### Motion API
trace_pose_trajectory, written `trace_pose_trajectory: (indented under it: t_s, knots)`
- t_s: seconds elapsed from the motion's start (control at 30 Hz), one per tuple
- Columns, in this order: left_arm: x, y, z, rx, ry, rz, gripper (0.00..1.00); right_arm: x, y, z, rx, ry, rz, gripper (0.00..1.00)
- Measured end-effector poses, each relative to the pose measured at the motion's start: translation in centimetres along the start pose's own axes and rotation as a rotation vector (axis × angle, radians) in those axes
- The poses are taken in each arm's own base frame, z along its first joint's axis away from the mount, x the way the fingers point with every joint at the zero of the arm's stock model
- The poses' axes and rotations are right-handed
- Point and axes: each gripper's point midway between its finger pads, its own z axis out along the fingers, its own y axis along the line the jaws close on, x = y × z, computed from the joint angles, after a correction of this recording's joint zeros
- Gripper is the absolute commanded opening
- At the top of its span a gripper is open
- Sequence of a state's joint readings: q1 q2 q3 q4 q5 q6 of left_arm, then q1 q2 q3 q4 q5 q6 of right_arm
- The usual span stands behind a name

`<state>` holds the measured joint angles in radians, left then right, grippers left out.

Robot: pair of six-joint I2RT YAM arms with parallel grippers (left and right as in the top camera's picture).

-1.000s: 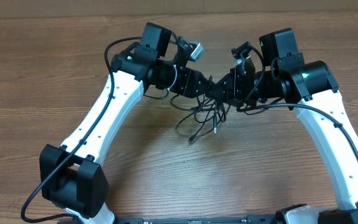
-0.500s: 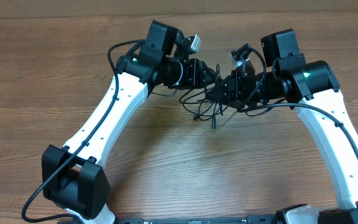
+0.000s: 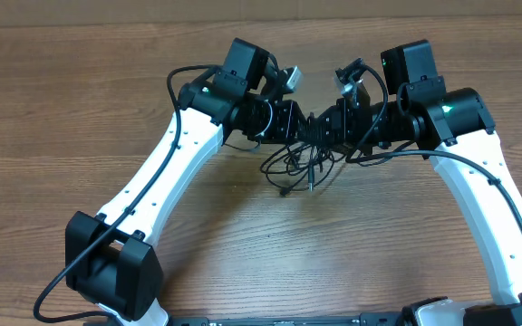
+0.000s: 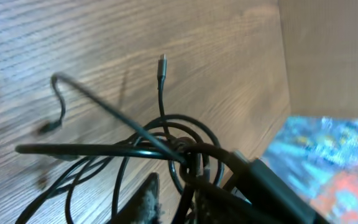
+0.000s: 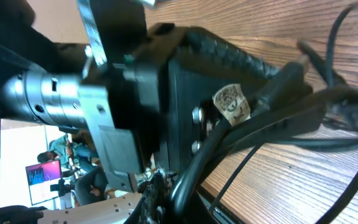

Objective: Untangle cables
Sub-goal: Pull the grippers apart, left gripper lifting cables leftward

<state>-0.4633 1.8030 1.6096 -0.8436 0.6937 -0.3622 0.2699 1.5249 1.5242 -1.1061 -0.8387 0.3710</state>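
The right gripper (image 3: 323, 132) pinches the cables (image 3: 304, 156) tight. I cannot tell if the left gripper (image 3: 306, 130) holds any. Pull apart slowly.

The cables (image 3: 299, 161) block the middle; table (image 3: 352, 258) around lies open.

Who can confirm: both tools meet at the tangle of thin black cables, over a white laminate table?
One error: overhead shows a brown wood-grain table, not white laminate. The left tool and right tool do meet at the tangle of thin black cables.
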Motion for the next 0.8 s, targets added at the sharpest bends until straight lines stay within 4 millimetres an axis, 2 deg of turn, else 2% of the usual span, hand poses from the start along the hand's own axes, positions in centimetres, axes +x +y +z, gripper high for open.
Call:
trace_pose_trajectory:
  t_s: [0.1, 0.2, 0.3, 0.33, 0.43, 0.5, 0.6, 0.67, 0.8]
  knots:
    - [0.9, 0.0, 0.0, 0.009, 0.037, 0.043, 0.37, 0.0, 0.1, 0.0, -0.004, 0.000, -0.002, 0.04]
    - [1.9, 0.0, -0.1, 0.015, 0.073, 0.086, 0.35, 0.0, 0.1, 0.0, -0.004, -0.001, -0.002, 0.04]
    - [2.6, 0.1, -0.1, 0.018, 0.102, 0.131, 0.16, 0.0, 0.1, 0.0, -0.005, -0.001, -0.002, 0.03]
    - [2.7, 0.1, -0.1, 0.019, 0.106, 0.153, 0.04, -0.1, 0.1, 0.0, -0.004, -0.001, -0.003, 0.04]
    - [2.8, 0.1, -0.1, 0.026, 0.111, 0.185, 0.04, -0.1, -0.1, 0.0, 0.006, -0.004, -0.001, 0.03]
    - [2.8, 0.3, -0.1, 0.026, 0.111, 0.196, 0.04, -0.1, -1.0, 0.0, 0.058, -0.013, 0.024, 0.04]
    - [2.7, 0.7, -0.4, 0.031, 0.110, 0.185, 0.04, 0.0, -3.7, -0.3, 0.212, -0.044, 0.100, 0.03]
    - [2.4, 1.0, -1.0, 0.047, 0.101, 0.172, 0.04, -0.3, -5.8, -0.9, 0.333, -0.086, 0.148, 0.06]
    - [1.8, 1.8, -2.3, 0.074, 0.080, 0.134, 0.04, -1.0, -8.4, -2.1, 0.495, -0.165, 0.201, 0.08]
